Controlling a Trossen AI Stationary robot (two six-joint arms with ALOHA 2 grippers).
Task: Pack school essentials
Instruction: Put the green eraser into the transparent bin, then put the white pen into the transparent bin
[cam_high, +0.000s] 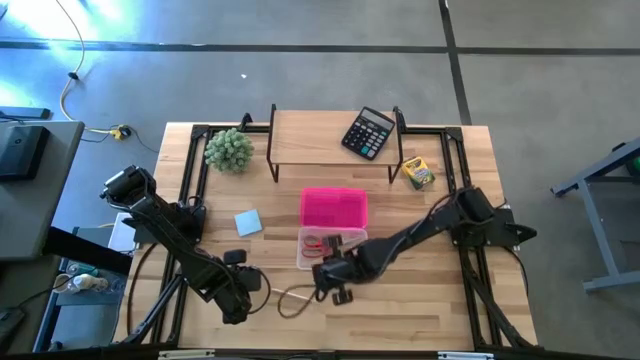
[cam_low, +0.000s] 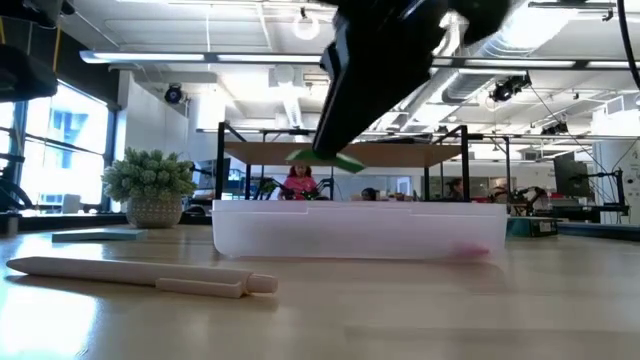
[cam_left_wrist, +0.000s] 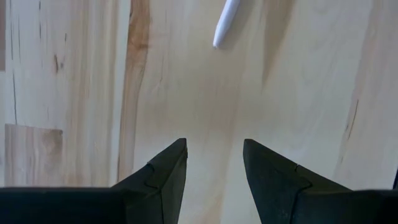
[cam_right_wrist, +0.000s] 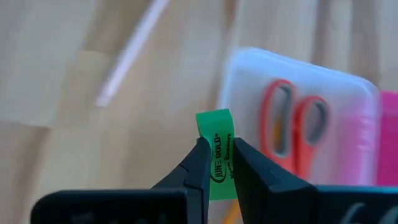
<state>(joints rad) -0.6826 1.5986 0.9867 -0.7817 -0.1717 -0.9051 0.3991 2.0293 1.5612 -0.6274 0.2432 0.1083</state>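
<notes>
My right gripper (cam_right_wrist: 217, 149) is shut on a small green piece (cam_right_wrist: 215, 127) and hovers at the near edge of the clear box (cam_high: 330, 250). The red-handled scissors (cam_right_wrist: 293, 127) lie inside that box. In the low view the green piece (cam_low: 326, 158) hangs above the box's wall (cam_low: 360, 230). A thin white pen (cam_low: 140, 274) lies flat on the table near the front. My left gripper (cam_left_wrist: 214, 152) is open over bare wood at the near left (cam_high: 233, 303). The light-blue notepad (cam_high: 248, 222) lies flat, left of the box. The crayon box (cam_high: 417, 173) lies at the far right. My right gripper pinches the green piece between its two fingertips (cam_right_wrist: 200, 155), on its two side edges. One end (cam_right_wrist: 214, 119) sticks out beyond the tips. The fingers slant down from the right. The piece is lifted clear, above the box's rim.
A pink lid (cam_high: 334, 208) lies just beyond the clear box. A wooden shelf (cam_high: 320, 135) on black legs carries the black calculator (cam_high: 368, 132). The fuzzy green plant ball (cam_high: 229, 150) sits at the far left. A cable loop (cam_high: 290, 300) lies between the grippers.
</notes>
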